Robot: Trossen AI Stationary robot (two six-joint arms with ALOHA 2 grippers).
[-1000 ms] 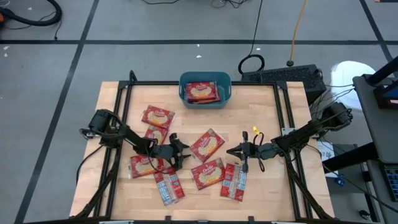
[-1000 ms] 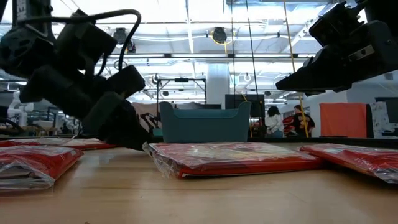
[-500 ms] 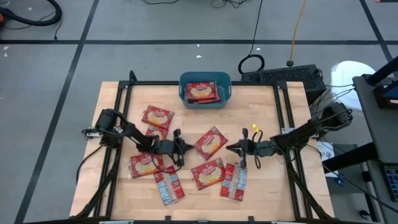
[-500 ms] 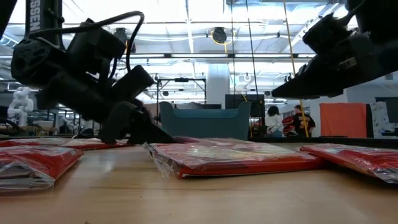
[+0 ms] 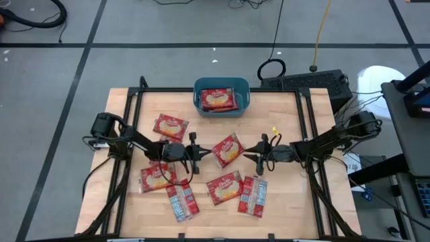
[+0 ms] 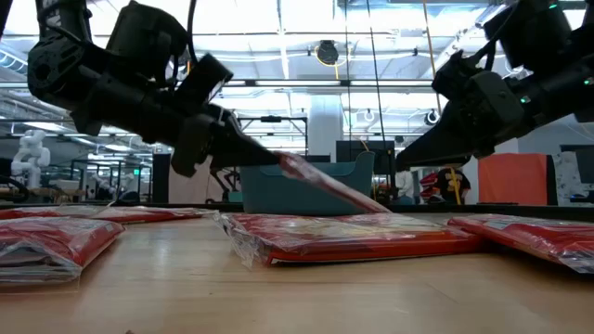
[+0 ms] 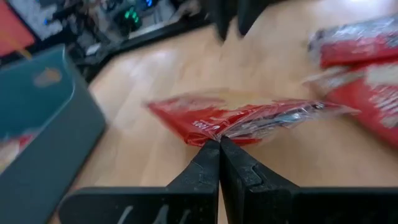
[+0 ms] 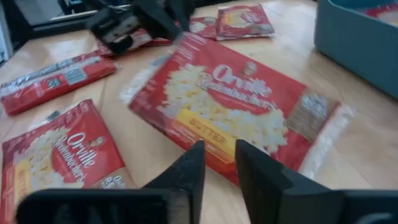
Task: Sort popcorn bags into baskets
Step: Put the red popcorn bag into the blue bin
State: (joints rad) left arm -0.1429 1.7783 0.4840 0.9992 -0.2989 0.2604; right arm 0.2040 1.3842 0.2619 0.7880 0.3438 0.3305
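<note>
**benchwatcher:** Mid-table is where it's all happening. The left gripper [image 5: 199,152] reaches in low from the left edge, arm stretched nearly flat, and its fingers [image 7: 214,163] are pinched tight on the edge of a flat red plastic popcorn bag with a cream oval label [image 5: 228,149]. In the low view that bag hangs tilted, one end up at the jaws, the other dipping toward the bags on the wood. The right gripper [image 5: 251,156] faces it from the other side, just off the bag's far edge, fingers a little apart with nothing between them.

**tub_fan:** And a second ago?

**benchwatcher:** Back then the left jaws were spread wide beside a bag that lay flat; now they've shut on it and lifted that end. The right arm has moved in closer to the middle and its fingers have parted from nearly closed.

**tub_fan:** Where's the basket?

**benchwatcher:** The teal-blue rounded plastic tub [image 5: 245,102] sits at the far edge of the light wooden table [image 5: 289,208], well apart from both arms, with at least one red bag inside [image 5: 218,99]. Can't tell if more are stacked under it. Other bags lie scattered around the front half. The left wrist view is smeared, so the label isn't readable there.
</note>
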